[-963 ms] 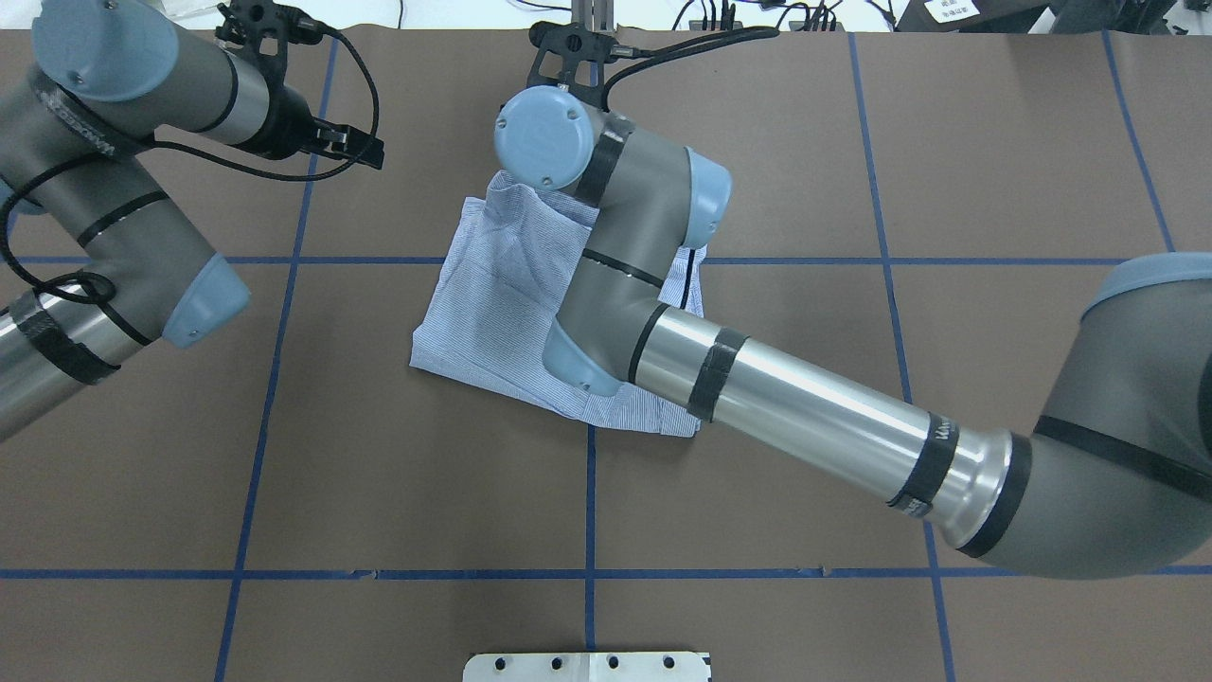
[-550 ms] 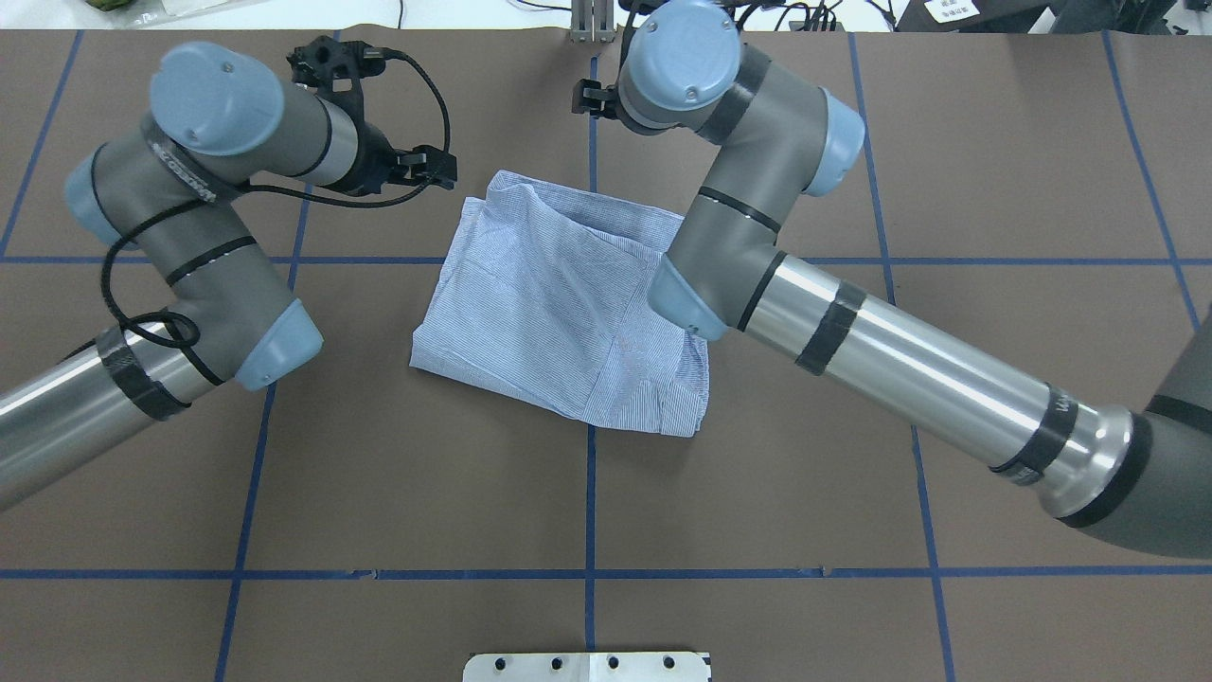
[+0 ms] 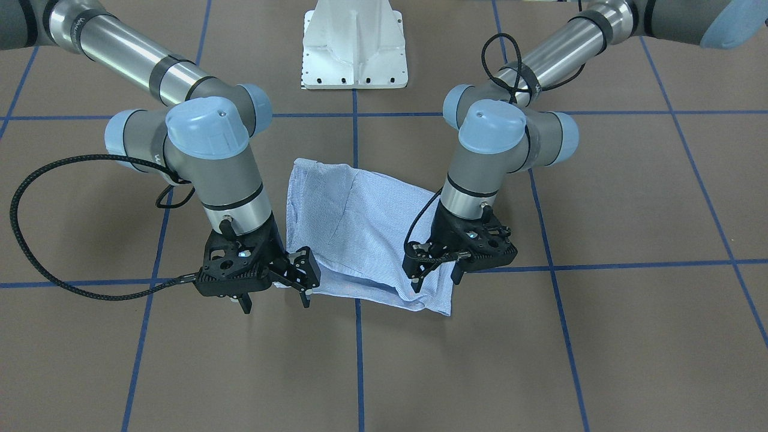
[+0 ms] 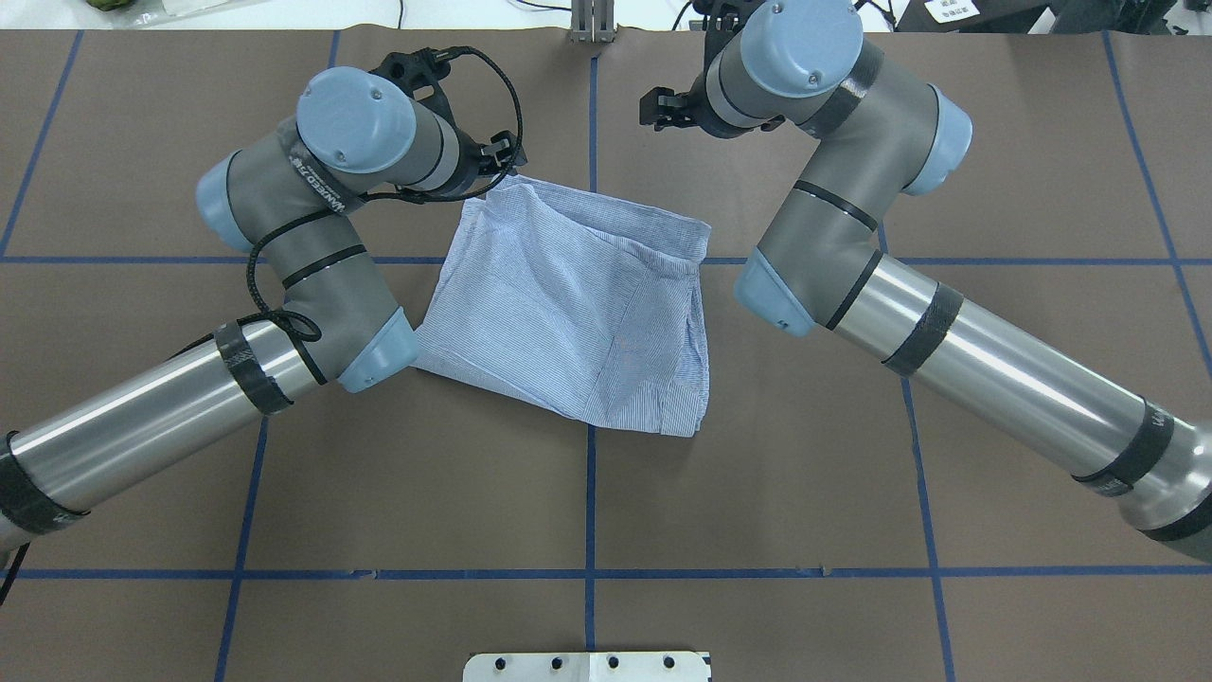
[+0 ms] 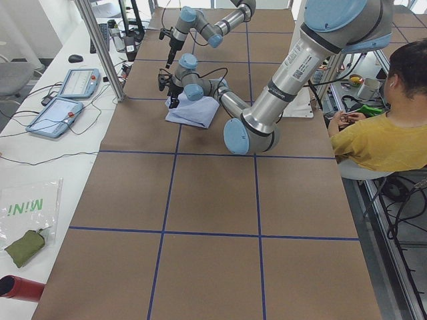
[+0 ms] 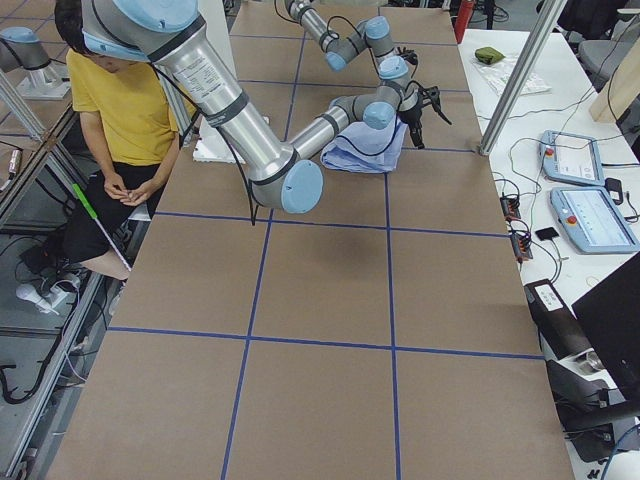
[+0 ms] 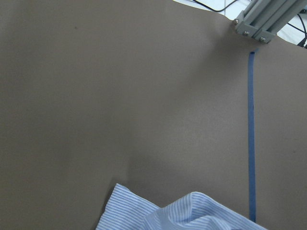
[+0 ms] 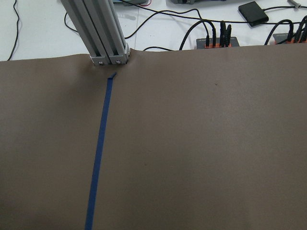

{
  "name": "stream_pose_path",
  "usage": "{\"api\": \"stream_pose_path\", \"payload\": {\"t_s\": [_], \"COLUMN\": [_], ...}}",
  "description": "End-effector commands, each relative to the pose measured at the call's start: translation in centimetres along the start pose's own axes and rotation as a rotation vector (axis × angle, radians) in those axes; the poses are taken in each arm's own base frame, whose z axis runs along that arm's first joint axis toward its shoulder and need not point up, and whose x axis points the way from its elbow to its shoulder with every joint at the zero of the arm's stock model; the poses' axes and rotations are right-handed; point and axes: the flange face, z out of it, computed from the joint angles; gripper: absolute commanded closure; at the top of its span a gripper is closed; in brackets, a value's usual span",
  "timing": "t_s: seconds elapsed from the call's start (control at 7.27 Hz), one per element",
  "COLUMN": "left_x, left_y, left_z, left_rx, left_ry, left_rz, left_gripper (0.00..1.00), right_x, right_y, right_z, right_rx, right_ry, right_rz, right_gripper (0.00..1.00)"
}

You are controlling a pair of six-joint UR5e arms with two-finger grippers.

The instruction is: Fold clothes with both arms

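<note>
While shirt (image 4: 568,303) lies folded, end effectors (image 3: 436,284) (image 3: 276,301) (both agape) near far edge

Both arms alike. Left arm (image 4: 312,275) and right arm (image 4: 833,246): grey jointed housings, pale blue screwed caps, polished silver tubes banded in black tape, white lettering on the wrist links. Left tool (image 3: 435,283) and right tool (image 3: 275,300): black, open-framed. Braided black cable (image 3: 13,210) loops out at 9 o'clock of the right tool. White bolted pedestal (image 3: 354,48).

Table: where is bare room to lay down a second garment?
Free: the strip between the shirt and the white base. Crowded: the shirt's side away from that base, where the left gripper and right gripper hang.
</note>
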Motion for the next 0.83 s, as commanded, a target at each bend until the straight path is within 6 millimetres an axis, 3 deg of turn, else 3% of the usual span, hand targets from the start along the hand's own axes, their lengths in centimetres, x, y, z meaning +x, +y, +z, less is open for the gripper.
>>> {"api": "stream_pose_path", "payload": {"t_s": [0.0,0.28,0.41,0.55,0.69], "left_x": [4.2,3.8,3.5,3.7,3.7], "left_y": [2.9,4.0,4.6,4.6,4.5], "left_z": [1.2,3.1,3.8,3.7,3.6], "left_rx": [-0.001,-0.002,-0.009,-0.009,-0.006], "left_ry": [-0.065,-0.110,-0.123,-0.120,-0.117], "left_rz": [-0.066,-0.060,-0.055,-0.057,-0.053], "left_gripper": [0.20,0.20,0.28,0.52,0.98], "right_x": [0.3,0.3,0.4,0.3,0.2], "right_y": [0.1,0.1,0.2,0.1,0.2], "right_z": [0.0,0.0,0.1,0.0,0.1], "right_rx": [0.002,0.004,0.005,0.006,0.004], "right_ry": [0.004,0.004,0.005,0.004,0.003], "right_rz": [0.001,0.002,0.004,0.002,0.003], "right_gripper": [0.02,0.02,0.02,0.02,0.02]}}
